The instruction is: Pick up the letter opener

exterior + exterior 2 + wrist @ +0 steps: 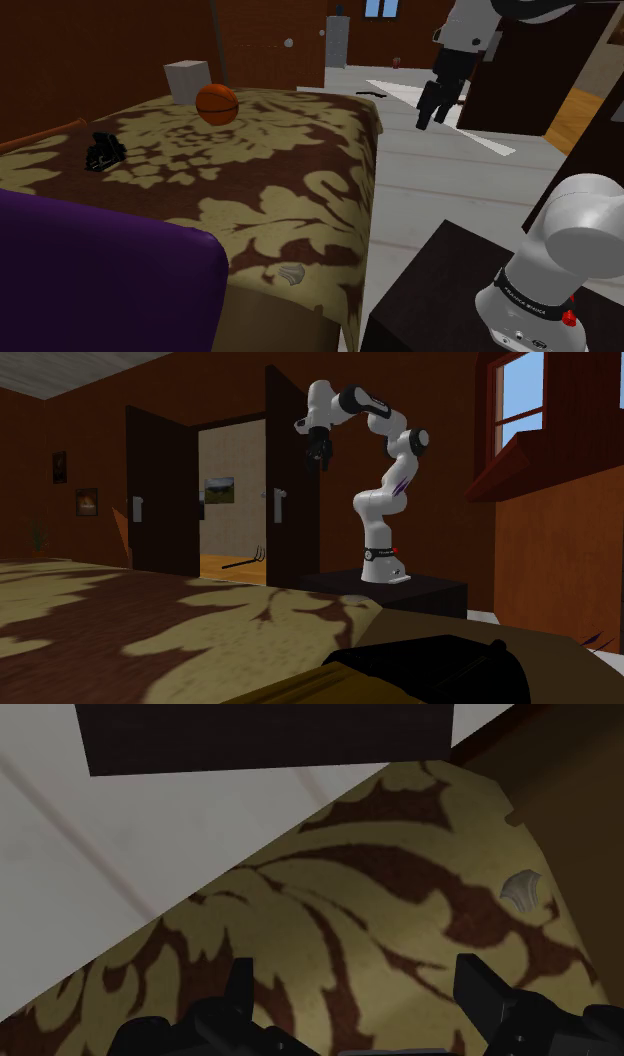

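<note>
Though tiny and indistinct, grey letter opener [288,275] on bedspread [250,150]

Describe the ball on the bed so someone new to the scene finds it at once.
Take the large bed with the tan-and-brown floral cover in the shoulder view. At its far end, just to the view's right of a plain grey box, sits the ball. It is round and orange with dark seams, unlike the square box and the small black thing nearer the view's left.

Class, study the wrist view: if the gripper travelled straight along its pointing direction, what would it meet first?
Probably the floral bed cover, seen ahead of the open gripper; the small grey object lies off to one side.
</note>
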Controlling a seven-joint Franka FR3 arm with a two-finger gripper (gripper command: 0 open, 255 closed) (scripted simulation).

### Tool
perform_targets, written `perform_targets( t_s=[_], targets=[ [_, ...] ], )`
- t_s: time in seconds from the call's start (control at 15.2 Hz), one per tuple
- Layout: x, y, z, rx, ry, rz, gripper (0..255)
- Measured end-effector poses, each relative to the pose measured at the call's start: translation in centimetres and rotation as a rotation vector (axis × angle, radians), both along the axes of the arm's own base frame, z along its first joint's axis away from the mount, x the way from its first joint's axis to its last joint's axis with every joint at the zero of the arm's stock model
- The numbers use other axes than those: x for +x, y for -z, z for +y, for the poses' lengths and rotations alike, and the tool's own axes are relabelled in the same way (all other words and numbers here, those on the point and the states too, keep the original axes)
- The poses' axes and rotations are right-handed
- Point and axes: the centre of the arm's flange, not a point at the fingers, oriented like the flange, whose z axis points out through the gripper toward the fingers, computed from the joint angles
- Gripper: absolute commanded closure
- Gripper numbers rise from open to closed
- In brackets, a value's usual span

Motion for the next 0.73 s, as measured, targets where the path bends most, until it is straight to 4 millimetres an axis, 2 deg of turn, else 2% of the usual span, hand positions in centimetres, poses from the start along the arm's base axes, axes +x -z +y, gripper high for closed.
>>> perform_targets(
  t_s=[0.13, 0.26, 0.73],
  targets=[
    [0.4, 0.3, 0.4, -0.001, -0.006, 0.001, 0],
    [1.5, 1.6, 1.5, -0.003, -0.026, 0.004, 0],
    [7.1, 6.4, 7.8, -0.012, -0.112, 0.018, 0]
  ],
)
